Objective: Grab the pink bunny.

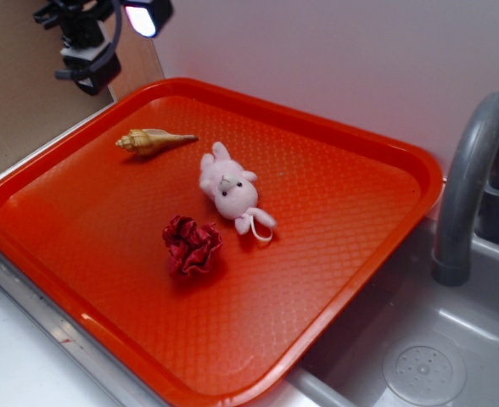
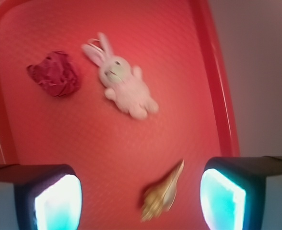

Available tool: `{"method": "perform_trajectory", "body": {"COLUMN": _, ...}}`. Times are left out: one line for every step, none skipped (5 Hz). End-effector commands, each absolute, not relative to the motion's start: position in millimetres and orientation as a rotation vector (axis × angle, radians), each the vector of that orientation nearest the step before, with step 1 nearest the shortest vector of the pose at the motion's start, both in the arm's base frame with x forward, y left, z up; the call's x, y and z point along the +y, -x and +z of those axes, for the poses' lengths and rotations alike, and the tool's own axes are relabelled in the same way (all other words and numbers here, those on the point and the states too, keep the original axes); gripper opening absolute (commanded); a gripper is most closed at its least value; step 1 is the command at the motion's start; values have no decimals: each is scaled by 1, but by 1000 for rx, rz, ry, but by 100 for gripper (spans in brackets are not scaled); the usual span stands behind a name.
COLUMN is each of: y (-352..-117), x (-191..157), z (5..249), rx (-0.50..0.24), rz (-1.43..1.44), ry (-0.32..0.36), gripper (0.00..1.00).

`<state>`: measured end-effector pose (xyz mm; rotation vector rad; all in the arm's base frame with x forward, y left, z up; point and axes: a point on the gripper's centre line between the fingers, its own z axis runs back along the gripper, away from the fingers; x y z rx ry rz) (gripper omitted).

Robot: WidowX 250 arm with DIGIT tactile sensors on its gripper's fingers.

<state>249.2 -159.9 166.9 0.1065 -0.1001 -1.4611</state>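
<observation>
Grasp not started: end effector (image 2: 141, 196) spread, empty, above seashell (image 2: 162, 194); pink bunny (image 1: 230, 190) untouched on tray (image 1: 351, 254).

The claw (image 2: 140, 201) hangs high at the far left corner of the exterior view, mostly cut by the frame edge. In the wrist view its two fingers (image 2: 57, 201) stand wide apart, apparently holding nothing.

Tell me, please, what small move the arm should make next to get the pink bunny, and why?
Probably carry the open claw forward past the seashell until it sits over the pink bunny, then descend. In the wrist view the shell lies between the fingers, while the bunny lies farther up the tray, apart from the scrunchie.
</observation>
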Motion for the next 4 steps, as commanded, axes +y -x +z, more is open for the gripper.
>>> {"method": "perform_trajectory", "body": {"y": -243, "x": -172, "z": 118, "rx": 41, "rz": -1862, "ry": -55, "gripper": 100}}
{"method": "perform_trajectory", "body": {"y": -249, "x": -190, "z": 95, "rx": 75, "rz": -1891, "ry": 6, "gripper": 100}}
{"method": "perform_trajectory", "body": {"y": -244, "x": -213, "z": 69, "rx": 141, "rz": -1937, "ry": 38, "gripper": 100}}
{"method": "perform_trajectory", "body": {"y": -232, "x": -228, "z": 53, "rx": 222, "rz": -1977, "ry": 14, "gripper": 100}}
